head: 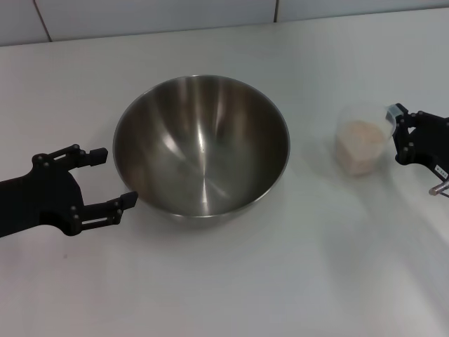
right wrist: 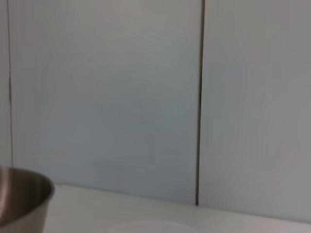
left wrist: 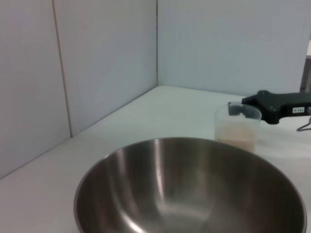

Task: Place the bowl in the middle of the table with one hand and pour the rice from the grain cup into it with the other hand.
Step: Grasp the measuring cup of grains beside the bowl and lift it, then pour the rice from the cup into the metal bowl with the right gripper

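The big shiny stainless-steel mixing bowl [head: 201,146] sits mid-desk on the plain white matte desk [head: 231,281], empty inside. Left black two-finger tool [head: 112,180] is spread wide, released, right at the bowl's left rim with nothing gripped. Over on the right, the small clear plastic grain cup [head: 360,139] stands upright holding pale beige rice [head: 358,144]. Right black tool [head: 398,131] is at its right rim; can't tell whether it's clenched.
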Controlling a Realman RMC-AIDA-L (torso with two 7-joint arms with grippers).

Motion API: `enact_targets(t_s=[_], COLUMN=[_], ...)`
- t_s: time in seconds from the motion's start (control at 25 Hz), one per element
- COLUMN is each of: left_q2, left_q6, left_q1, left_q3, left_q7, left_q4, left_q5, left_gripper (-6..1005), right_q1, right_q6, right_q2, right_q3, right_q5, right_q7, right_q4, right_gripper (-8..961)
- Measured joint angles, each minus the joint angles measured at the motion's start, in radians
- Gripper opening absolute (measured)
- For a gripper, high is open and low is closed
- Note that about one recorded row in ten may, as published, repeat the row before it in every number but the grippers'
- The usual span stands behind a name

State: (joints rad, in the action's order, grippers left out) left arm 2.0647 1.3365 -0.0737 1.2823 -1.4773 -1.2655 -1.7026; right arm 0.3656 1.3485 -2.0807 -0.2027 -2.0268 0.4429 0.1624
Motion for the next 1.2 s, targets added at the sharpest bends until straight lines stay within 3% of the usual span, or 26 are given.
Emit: enact_targets(t_s=[0.28, 0.56, 0.6, 0.64, 0.8, 1.2], left_q2=[0.000, 0.002, 0.002, 0.001, 0.002, 0.002], left_q6=[-0.001, -0.001, -0.001, -0.001, 0.000, 0.001], left_q1=[-0.006, -0.023, -0.023, -0.023, -0.026, -0.033], left_q3=[0.000, -0.001, -0.002, -0.002, -0.002, -0.002], left_q7=[-0.001, -0.001, -0.001, -0.002, -0.002, -0.002], left_q4=[0.005, 0.026, 0.026, 0.026, 0.024, 0.022], left_q5=[0.000, 0.000, 0.000, 0.000, 0.000, 0.000], left_gripper=[842, 842, 842, 842, 842, 842], right_q1=[0.019, 0.091, 0.119, 0.119, 0.155, 0.177], right_q6=[0.124, 0.251, 0.255, 0.255, 0.227, -0.001], right_q2=[-0.001, -0.001, -0.001, -0.001, -0.003, -0.009], right_q3=[-0.059, -0.067, -0.063, -0.063, -0.041, 0.019], right_q5=[0.022, 0.079, 0.076, 0.076, 0.060, -0.020], right_q7=[-0.062, -0.332, -0.485, -0.485, -0.853, -1.846], right_q4=[-0.013, -0.109, -0.170, -0.170, -0.286, -0.471], right_gripper=[14, 14, 14, 14, 14, 13])
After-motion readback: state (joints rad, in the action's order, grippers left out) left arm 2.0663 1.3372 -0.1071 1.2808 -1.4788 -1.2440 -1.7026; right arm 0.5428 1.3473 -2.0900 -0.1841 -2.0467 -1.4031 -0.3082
